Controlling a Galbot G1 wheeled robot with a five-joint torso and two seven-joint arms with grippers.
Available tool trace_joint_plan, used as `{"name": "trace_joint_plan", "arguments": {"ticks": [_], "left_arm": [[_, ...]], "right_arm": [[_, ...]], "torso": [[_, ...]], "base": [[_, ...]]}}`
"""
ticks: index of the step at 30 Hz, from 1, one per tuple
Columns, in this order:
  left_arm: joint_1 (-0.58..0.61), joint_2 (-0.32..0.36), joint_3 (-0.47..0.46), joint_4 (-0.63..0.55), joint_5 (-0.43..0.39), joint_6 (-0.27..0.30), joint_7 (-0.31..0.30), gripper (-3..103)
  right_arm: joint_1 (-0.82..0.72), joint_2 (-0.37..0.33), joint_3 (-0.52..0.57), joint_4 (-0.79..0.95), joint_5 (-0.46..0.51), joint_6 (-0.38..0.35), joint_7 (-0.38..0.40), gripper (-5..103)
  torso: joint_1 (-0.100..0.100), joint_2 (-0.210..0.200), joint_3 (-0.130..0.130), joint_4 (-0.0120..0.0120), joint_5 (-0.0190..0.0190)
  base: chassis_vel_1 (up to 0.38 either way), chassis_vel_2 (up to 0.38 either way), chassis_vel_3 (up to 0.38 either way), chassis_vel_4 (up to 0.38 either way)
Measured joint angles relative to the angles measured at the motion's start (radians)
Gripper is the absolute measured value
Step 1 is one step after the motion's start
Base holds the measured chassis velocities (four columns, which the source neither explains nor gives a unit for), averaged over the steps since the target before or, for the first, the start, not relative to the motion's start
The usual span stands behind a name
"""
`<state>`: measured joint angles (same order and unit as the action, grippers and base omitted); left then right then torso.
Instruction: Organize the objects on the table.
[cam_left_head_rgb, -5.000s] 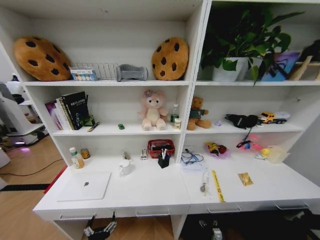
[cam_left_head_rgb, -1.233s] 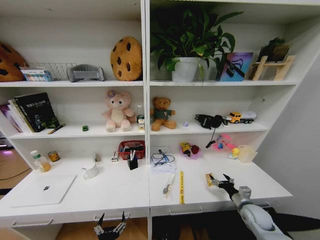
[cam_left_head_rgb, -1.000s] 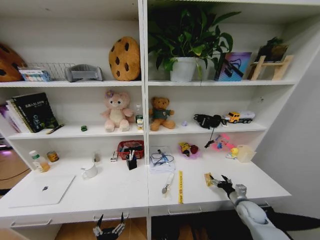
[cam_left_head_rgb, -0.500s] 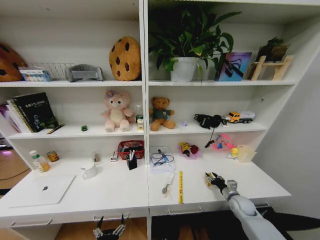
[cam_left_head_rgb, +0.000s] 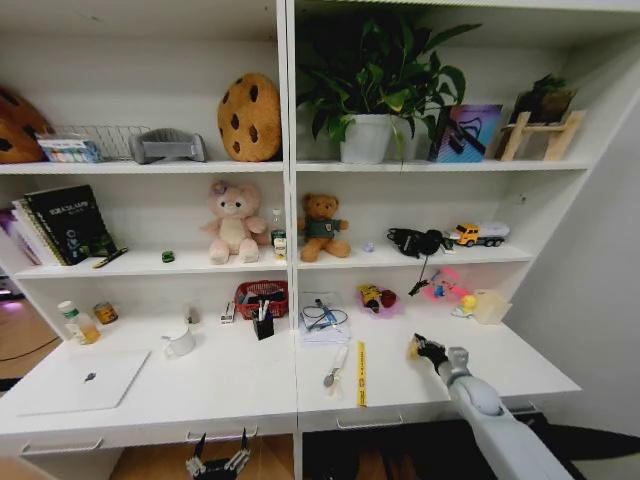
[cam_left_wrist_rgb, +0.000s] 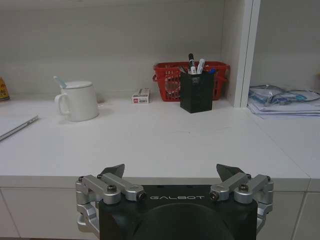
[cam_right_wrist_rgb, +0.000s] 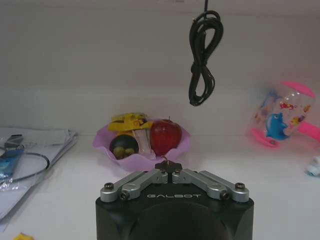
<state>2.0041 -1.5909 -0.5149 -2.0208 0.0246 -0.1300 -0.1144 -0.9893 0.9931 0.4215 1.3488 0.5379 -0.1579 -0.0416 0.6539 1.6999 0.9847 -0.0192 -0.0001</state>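
The white table (cam_left_head_rgb: 240, 385) carries a silver laptop (cam_left_head_rgb: 85, 380) at its left end, a yellow ruler (cam_left_head_rgb: 361, 373) in the middle and a black pen holder (cam_left_head_rgb: 264, 325) near the back. My right gripper (cam_left_head_rgb: 425, 350) is low over the tabletop to the right of the ruler, and a bit of a small yellow packet (cam_left_head_rgb: 411, 347) peeks out beside it. In the right wrist view its fingers (cam_right_wrist_rgb: 145, 179) meet at the tips, shut. My left gripper (cam_left_head_rgb: 218, 460) hangs open in front of the table's front edge, its fingertips (cam_left_wrist_rgb: 114, 171) spread wide.
A white mug (cam_left_wrist_rgb: 79, 101), a red basket (cam_left_wrist_rgb: 170, 80) and a stack of papers (cam_left_head_rgb: 322, 322) stand further back. A purple dish of fruit (cam_right_wrist_rgb: 142, 145) lies just ahead of the right gripper, with a black cable (cam_right_wrist_rgb: 204, 60) hanging above it and a pink toy (cam_right_wrist_rgb: 285, 115) nearby.
The camera has swung right along the shelves. My right arm has come in over the table toward the yellow packet, and its fingers have gone from spread to shut. The left gripper stays parked.
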Motion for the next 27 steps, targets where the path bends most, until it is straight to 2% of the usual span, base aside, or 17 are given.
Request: {"name": "trace_joint_plan", "arguments": {"ticks": [7, 9, 10, 16, 19, 27], "left_arm": [[-0.003, 0.025, -0.001, 0.004, -0.001, 0.012, -0.004, 100], [-0.008, 0.034, -0.003, 0.008, -0.004, 0.018, -0.008, 100], [-0.008, 0.034, -0.003, 0.008, -0.004, 0.018, -0.008, 100], [-0.01, 0.03, 0.006, 0.029, -0.003, 0.016, -0.009, 100], [-0.013, 0.029, 0.006, 0.031, -0.005, 0.015, -0.009, 100], [-0.014, 0.035, 0.003, 0.038, -0.011, 0.015, -0.01, 100]], "right_arm": [[0.213, 0.012, -0.142, -0.175, 0.005, 0.023, -0.026, 0], [0.33, 0.045, -0.188, -0.286, 0.001, 0.039, -0.048, 0], [0.33, 0.045, -0.188, -0.286, 0.001, 0.039, -0.048, 0], [0.494, 0.169, -0.219, -0.456, -0.009, 0.029, -0.062, 0], [0.525, 0.203, -0.215, -0.5, -0.022, 0.037, -0.049, 0], [0.555, 0.234, -0.15, -0.559, -0.061, 0.074, 0.021, 0]], "torso": [[0.0, 0.0, 0.0, -0.0006, 0.0], [0.0, 0.0, 0.0, -0.0001, -0.0001], [0.0, 0.0, 0.0, -0.0001, -0.0001], [0.0, 0.0, 0.0, 0.0001, -0.0001], [0.0, 0.0, 0.0, 0.0001, 0.0], [0.0, 0.0, 0.0, -0.0006, -0.0001]], "base": [[0.0, 0.0, 0.0, 0.0], [0.0, 0.0, 0.0, 0.0], [0.0, 0.0, 0.0, 0.0], [0.0, 0.0, 0.0, 0.0], [0.0, 0.0, 0.0, 0.0], [0.0, 0.0, 0.0, 0.0]]}}
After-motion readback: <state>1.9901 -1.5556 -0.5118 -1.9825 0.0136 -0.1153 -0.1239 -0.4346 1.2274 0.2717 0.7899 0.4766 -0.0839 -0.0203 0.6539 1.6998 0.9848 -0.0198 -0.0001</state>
